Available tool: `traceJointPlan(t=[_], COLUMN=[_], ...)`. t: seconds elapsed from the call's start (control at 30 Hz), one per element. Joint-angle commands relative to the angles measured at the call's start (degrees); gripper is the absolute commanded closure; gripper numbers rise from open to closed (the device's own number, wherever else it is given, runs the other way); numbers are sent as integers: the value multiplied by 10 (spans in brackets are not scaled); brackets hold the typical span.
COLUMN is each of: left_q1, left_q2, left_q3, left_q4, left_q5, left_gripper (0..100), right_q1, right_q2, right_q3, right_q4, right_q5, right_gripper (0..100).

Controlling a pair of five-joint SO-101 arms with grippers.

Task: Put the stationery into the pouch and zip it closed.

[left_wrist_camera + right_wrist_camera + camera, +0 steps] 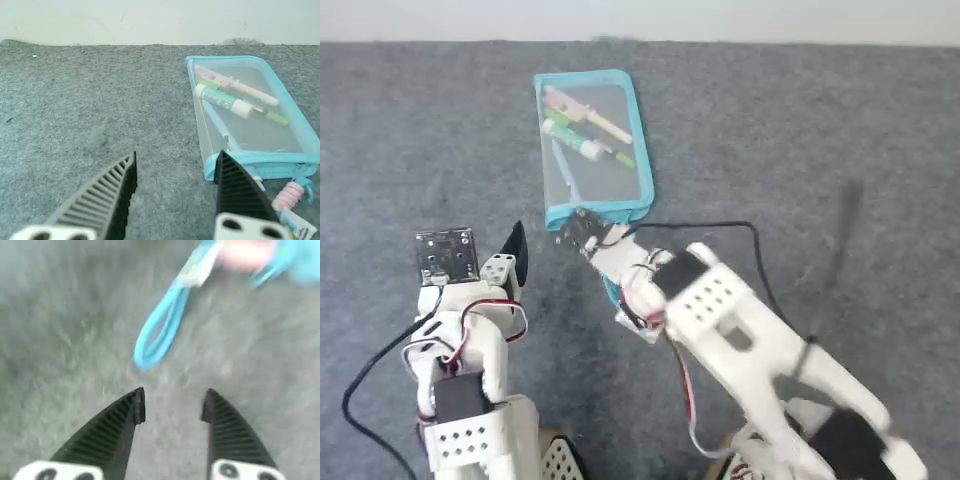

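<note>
A clear pouch (590,145) with a teal border lies flat on the grey carpet, and several pens and markers (582,125) lie inside it. The pouch (245,115) has its teal zipper edge (265,160) towards the arms, with a pink charm (287,195) hanging from it. My right gripper (582,232) is open just in front of that edge. My right gripper (174,399) has bare carpet between its fingers, with a blue cord loop (162,330) beyond them. My left gripper (177,162) is open and empty, short of the pouch and to its left.
Grey carpet (820,130) covers the whole table, with free room left and right of the pouch. A black cable (720,228) arcs over the right arm. A pale wall (150,20) bounds the far edge.
</note>
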Motion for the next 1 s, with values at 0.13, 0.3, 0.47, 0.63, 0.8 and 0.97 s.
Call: traceJointPlan(t=[0.13,0.3,0.47,0.63,0.8,0.97], left_q1=[-3,-3,-3,-3,-3,-3], left_q2=[-4,-5,-4,-4,-4,-4], left_q3=[-8,-8,-8,-8,-8,-8], left_q4=[-18,-18,-18,-17,-17,-18], left_q5=[5,5,5,5,5,5], left_gripper=[756,756,756,756,756,756], right_q1=[-86,-85,-80,-32,28,47], right_q2=[-76,-1,87,158,162,126], right_q3=[91,98,76,44,36,38], right_q4=[-142,-204,-223,-222,-211,-127], right_q5=[-8,-7,-6,-8,-12,-44], right_gripper=[764,764,765,844,970,992])
